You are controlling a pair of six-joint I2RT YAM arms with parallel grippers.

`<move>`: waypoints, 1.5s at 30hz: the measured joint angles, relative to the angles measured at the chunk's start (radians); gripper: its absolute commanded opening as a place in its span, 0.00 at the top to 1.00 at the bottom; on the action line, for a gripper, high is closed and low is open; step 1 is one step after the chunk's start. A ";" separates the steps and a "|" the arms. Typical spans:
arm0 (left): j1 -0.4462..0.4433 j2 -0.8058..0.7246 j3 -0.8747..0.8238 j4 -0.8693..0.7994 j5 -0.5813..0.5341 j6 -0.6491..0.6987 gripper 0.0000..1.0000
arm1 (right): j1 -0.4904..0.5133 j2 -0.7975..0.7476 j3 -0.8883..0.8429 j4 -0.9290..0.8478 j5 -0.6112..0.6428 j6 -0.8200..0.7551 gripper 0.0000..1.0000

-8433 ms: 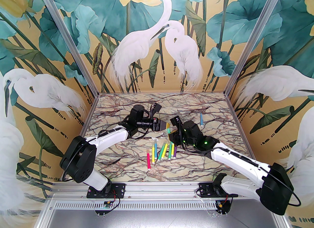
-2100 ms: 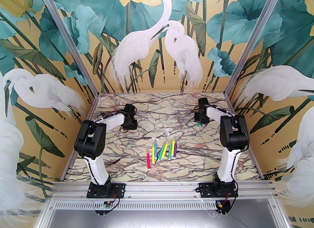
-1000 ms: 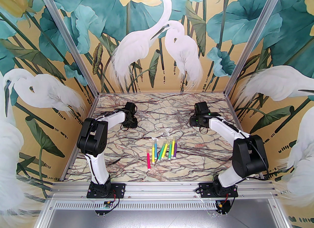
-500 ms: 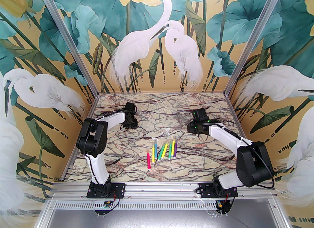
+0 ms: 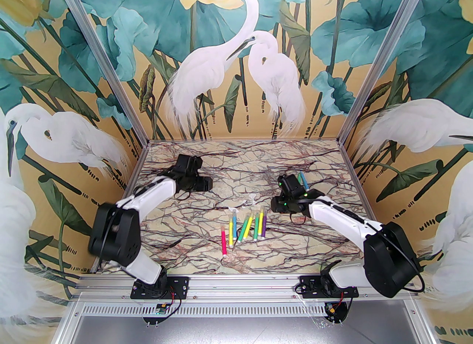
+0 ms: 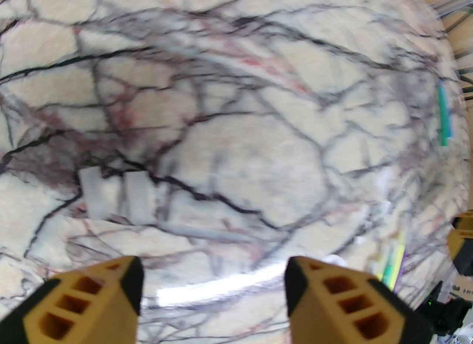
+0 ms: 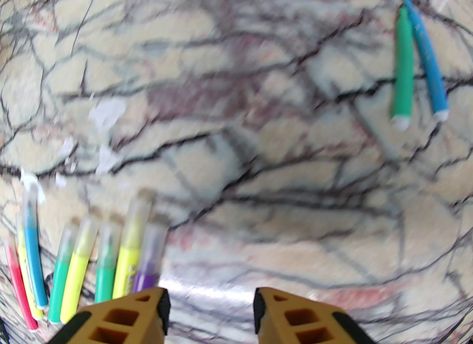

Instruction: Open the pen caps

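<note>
Room: open veined marble table [image 6: 258,150] ahead.
Left gripper [image 6: 213,274]: wide, empty; two clear plastic caps [image 6: 138,196] ahead-left.
Right gripper [image 7: 210,298]: apart, empty; eight coloured capped pens [image 7: 79,261] left.

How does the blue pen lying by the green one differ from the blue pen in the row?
The far blue pen has no cap; the row's blue pen wears a clear cap. The far one lies beside a single green pen; the row's has many neighbours. Both lie flat.
</note>
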 measured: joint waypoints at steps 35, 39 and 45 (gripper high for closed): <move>0.000 -0.249 -0.272 0.284 0.063 0.009 0.22 | 0.168 0.171 -0.023 0.003 -0.076 0.132 0.61; 0.000 -0.249 -0.276 0.284 0.060 0.009 0.23 | 0.174 0.179 0.001 -0.051 -0.012 0.131 0.62; 0.000 -0.250 -0.276 0.284 0.058 0.009 0.22 | 0.182 0.193 0.029 -0.119 0.067 0.125 0.65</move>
